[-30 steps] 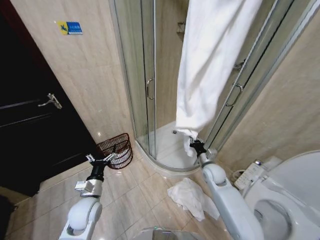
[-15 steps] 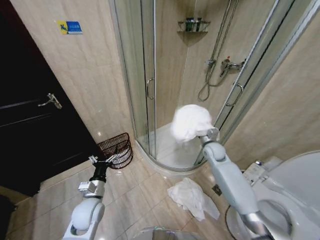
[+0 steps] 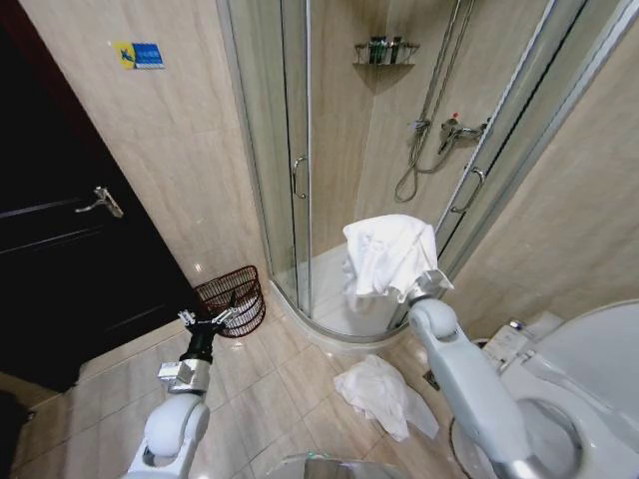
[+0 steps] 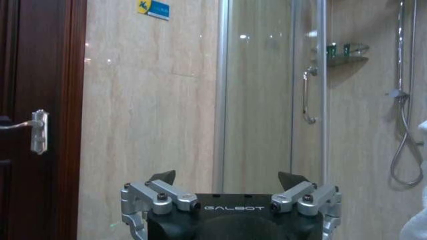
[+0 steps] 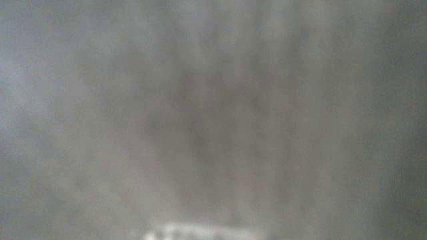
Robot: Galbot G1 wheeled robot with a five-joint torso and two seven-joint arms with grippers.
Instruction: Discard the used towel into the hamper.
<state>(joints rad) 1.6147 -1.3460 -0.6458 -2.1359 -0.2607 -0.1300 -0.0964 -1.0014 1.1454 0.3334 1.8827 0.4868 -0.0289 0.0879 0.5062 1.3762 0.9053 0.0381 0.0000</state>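
The white used towel (image 3: 387, 251) hangs bunched over the end of my raised right arm, in front of the shower door. My right gripper (image 3: 420, 285) is buried under it, shut on the cloth; in the right wrist view the towel (image 5: 213, 120) covers the lens. The hamper (image 3: 232, 297), a dark reddish-brown open-weave basket, stands on the floor by the wall, left of the shower. My left gripper (image 3: 205, 320) is open and empty just in front of the hamper; the left wrist view shows its jaws (image 4: 228, 178) spread apart.
A second white towel (image 3: 384, 394) lies crumpled on the tiled floor between my arms. The glass shower enclosure (image 3: 300, 180) is straight ahead, a dark door (image 3: 70, 230) on the left and a toilet (image 3: 574, 399) at the right.
The towel, hanging long from above a second ago, has come down and now sits bunched on my right gripper, which rose and moved slightly right. The left arm barely moved.
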